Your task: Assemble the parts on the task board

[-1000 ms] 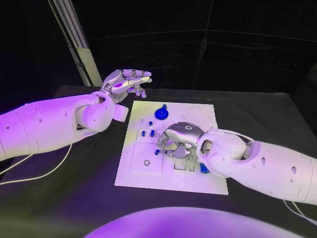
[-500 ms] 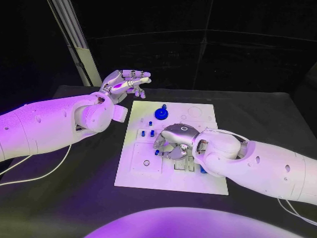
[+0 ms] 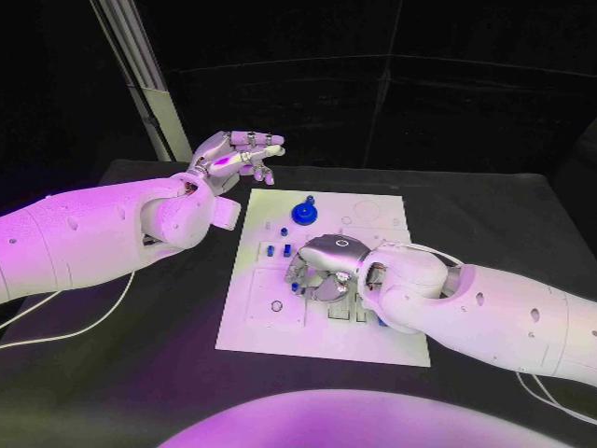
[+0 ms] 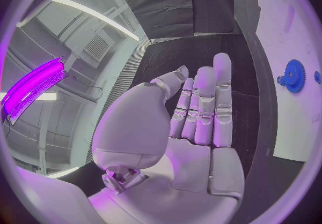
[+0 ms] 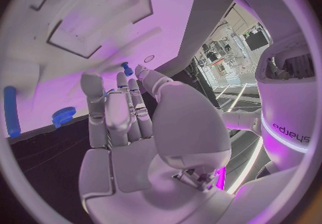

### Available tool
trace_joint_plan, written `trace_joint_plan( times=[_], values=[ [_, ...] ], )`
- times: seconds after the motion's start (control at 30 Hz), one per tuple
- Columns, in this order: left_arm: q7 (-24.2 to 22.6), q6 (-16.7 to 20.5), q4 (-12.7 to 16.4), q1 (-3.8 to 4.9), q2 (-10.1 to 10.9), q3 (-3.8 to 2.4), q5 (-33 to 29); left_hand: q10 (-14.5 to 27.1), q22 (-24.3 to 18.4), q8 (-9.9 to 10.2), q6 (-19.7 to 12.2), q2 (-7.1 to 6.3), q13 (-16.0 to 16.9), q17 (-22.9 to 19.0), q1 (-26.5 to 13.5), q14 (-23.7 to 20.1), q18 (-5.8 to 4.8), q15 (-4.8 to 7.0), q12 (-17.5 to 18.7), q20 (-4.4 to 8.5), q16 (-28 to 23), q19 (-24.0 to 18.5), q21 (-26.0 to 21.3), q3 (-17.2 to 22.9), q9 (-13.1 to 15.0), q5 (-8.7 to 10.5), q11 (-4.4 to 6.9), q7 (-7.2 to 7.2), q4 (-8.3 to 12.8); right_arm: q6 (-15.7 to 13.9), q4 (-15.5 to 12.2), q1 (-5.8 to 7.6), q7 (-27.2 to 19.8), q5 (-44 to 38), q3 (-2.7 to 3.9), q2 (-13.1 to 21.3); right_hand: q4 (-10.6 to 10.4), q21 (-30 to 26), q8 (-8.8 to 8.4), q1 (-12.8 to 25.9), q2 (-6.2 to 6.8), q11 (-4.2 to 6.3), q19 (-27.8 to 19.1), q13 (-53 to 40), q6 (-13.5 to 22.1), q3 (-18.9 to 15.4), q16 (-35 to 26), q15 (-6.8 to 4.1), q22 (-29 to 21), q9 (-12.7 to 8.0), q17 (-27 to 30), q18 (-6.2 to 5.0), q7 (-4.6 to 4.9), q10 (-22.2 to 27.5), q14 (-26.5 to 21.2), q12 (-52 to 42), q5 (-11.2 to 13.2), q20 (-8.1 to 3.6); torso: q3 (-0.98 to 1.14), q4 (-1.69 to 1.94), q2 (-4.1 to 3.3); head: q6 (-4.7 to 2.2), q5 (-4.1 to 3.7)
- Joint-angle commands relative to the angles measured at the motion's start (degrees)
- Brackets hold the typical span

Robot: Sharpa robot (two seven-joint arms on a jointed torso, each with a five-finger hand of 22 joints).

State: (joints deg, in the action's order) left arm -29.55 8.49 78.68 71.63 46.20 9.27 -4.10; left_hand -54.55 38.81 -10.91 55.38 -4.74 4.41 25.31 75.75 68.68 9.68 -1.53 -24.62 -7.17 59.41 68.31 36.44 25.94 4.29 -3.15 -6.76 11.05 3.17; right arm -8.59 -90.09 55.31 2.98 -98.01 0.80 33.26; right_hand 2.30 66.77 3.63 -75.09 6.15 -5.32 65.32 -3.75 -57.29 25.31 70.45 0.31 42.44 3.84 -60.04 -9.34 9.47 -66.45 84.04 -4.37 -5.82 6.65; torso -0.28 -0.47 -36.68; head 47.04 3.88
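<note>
Right hand [image 3: 328, 266] has slid further left over the board [image 3: 380, 343], fingers [image 5: 125, 107] apart, grasping nothing. Left hand [image 3: 238, 156] unchanged off the board, fingers released; no part picked up yet.

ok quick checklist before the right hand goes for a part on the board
1. Right hand over the task board: ok, it hangs above the board's middle.
2. Right hand free of parts: ok, the right wrist view shows its fingers extended with nothing in them.
3. Small blue peg near the fingertips: ok, just beyond them.
4. Peg contact: cannot tell, neither the head view nor the right wrist view settles it.
5. Left hand out of the way: ok, raised off the board's far left corner, holding nothing.
6. Blue gear undisturbed: ok, sits on the board's far part, clear of both hands.
</note>
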Motion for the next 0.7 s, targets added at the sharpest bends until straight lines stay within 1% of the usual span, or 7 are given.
trace_joint_plan(
  times=[0.03, 0.23, 0.37, 0.43, 0.57, 0.6, 0.7],
  values=[
    [-0.04, -0.61, 0.07, 0.09, 0.03, -0.04, -0.15, 0.27, -0.05, -0.35, -0.32, 0.19, -0.09, -0.05, -0.09, -0.27, 0.81, -0.06, -0.25, 0.00, -0.29, -0.45, -0.30, -0.05, -0.07, -0.24, -0.03, -0.07, 0.29, 0.91, -0.04, 0.06, -0.68, 0.53, 0.01, -0.06, 0.12, 0.25, 0.06, -0.46, 0.06, -0.08, 0.44, -0.07, 0.33, 0.13, 0.31, 0.12, 0.05, 0.09, -0.05, 0.67, -0.07, -0.37, 1.27, -0.31, -0.26, -0.15, 0.06, -0.07, -0.02, -0.03, -0.01],
    [-0.02, -0.61, 0.08, 0.10, 0.07, -0.04, -0.15, 0.27, -0.05, -0.35, -0.32, 0.19, -0.09, -0.05, -0.09, -0.27, 0.81, -0.06, -0.25, 0.00, -0.29, -0.45, -0.30, -0.05, -0.07, -0.24, -0.03, -0.07, 0.29, -0.44, -0.08, 0.06, -0.94, 0.58, 0.01, 0.00, 0.13, 0.24, 0.07, -0.50, 0.05, -0.07, 0.42, -0.06, 0.33, 0.15, 0.28, 0.11, 0.00, 0.10, 0.06, 0.66, -0.06, -0.45, 1.26, -0.33, -0.28, -0.16, 0.08, -0.05, -0.08, -0.10, -0.10],
    [0.00, -0.63, 0.08, 0.10, 0.07, -0.04, -0.15, 0.27, -0.05, -0.35, -0.32, 0.19, -0.09, -0.05, -0.09, -0.27, 0.81, -0.06, -0.25, 0.00, -0.29, -0.45, -0.30, -0.05, -0.07, -0.24, -0.03, -0.07, 0.29, -1.59, -0.04, 0.06, -0.76, 0.53, 0.01, 0.08, 0.20, 0.13, 0.05, -0.55, 0.31, -0.26, 0.27, 0.10, 0.40, 0.09, 0.24, 0.20, -0.26, 0.10, 0.28, 0.64, 0.01, 0.23, 1.19, 0.10, -0.30, -0.14, 0.10, -0.06, -0.07, -0.19, -0.13],
    [0.02, -0.65, 0.08, 0.10, 0.07, -0.04, -0.15, 0.27, -0.05, -0.35, -0.32, 0.19, -0.09, -0.05, -0.09, -0.27, 0.81, -0.06, -0.25, 0.00, -0.29, -0.45, -0.30, -0.05, -0.07, -0.24, -0.03, -0.07, 0.29, -2.25, -0.03, 0.06, -0.57, 0.35, 0.01, 0.24, 0.19, 0.04, 0.06, -0.57, 0.31, -0.36, 0.15, 0.15, 0.39, 0.12, 0.22, 0.27, -0.46, 0.12, 0.38, 0.62, 0.11, 0.59, 1.16, 0.30, -0.33, -0.11, 0.06, -0.05, -0.05, -0.26, -0.22],
    [0.10, -0.67, 0.09, 0.10, 0.11, -0.04, -0.15, 0.33, -0.08, -0.40, -0.35, 0.23, -0.11, -0.10, -0.02, -0.31, 0.82, -0.06, -0.31, 0.01, -0.28, -0.45, -0.34, -0.02, -0.06, -0.24, -0.04, -0.06, 0.37, -3.99, -0.34, 0.06, -0.23, -0.08, 0.02, 1.04, 0.23, -0.25, 0.04, -0.63, 0.47, -0.66, -0.21, 0.20, 0.46, 0.09, -0.03, 0.50, -1.01, 0.12, 0.95, 0.54, 0.35, 1.60, 0.99, 0.67, -0.37, 0.05, 0.07, -0.04, -0.05, -0.33, -0.32],
    [0.11, -0.69, 0.09, 0.10, 0.12, -0.04, -0.15, 0.33, -0.08, -0.40, -0.35, 0.23, -0.11, -0.10, -0.02, -0.31, 0.82, -0.06, -0.31, 0.01, -0.28, -0.45, -0.34, -0.02, -0.06, -0.24, -0.04, -0.06, 0.37, -4.50, -0.55, 0.06, -0.20, -0.15, 0.03, 1.38, 0.24, -0.36, 0.02, -0.64, 0.53, -0.74, -0.34, 0.20, 0.52, 0.07, -0.14, 0.56, -1.22, 0.11, 1.16, 0.51, 0.43, 1.85, 0.93, 0.71, -0.38, 0.10, 0.10, -0.08, -0.05, -0.47, -0.34],
    [0.14, -0.73, 0.10, 0.10, 0.16, -0.03, -0.15, 0.34, -0.09, -0.40, -0.36, 0.23, -0.11, -0.11, -0.02, -0.31, 0.82, -0.06, -0.31, 0.01, -0.28, -0.45, -0.34, -0.03, -0.07, -0.24, -0.04, -0.05, 0.38, -5.34, -1.35, 0.06, -0.07, -0.25, 0.05, 2.49, 0.25, -0.46, 0.00, -0.65, 0.58, -0.81, -0.47, 0.20, 0.59, 0.05, -0.24, 0.62, -1.42, 0.10, 1.34, 0.47, 0.50, 2.08, 0.88, 0.74, -0.39, 0.15, 0.11, -0.10, -0.03, -0.50, -0.41]
  ],
)
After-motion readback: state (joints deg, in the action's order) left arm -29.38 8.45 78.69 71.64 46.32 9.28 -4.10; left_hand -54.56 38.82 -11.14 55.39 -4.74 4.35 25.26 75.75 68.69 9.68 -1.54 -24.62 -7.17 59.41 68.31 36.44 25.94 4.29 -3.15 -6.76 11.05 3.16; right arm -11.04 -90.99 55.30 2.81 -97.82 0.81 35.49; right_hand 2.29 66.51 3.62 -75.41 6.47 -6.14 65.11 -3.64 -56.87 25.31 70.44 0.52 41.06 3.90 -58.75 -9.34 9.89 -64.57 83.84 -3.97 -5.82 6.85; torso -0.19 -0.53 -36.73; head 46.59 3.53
